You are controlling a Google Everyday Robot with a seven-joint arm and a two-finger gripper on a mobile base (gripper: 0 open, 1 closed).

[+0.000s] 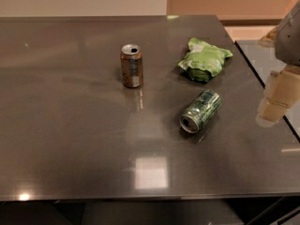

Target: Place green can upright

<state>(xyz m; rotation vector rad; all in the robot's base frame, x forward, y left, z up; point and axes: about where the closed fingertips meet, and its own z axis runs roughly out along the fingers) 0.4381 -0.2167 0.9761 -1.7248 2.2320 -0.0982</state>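
Lying sideways, green can (200,111), pincer (273,108) partly cut off at right edge

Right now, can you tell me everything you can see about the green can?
The green can is a small metal drink can, green with dark markings, and it has a silver top whose opening faces the camera. It lies on its side at a slant, resting on the shiny dark table. Nothing else touches it. The light green snack bag sits just behind it, apart. The gripper hangs to its right near the table's edge, not touching the can.
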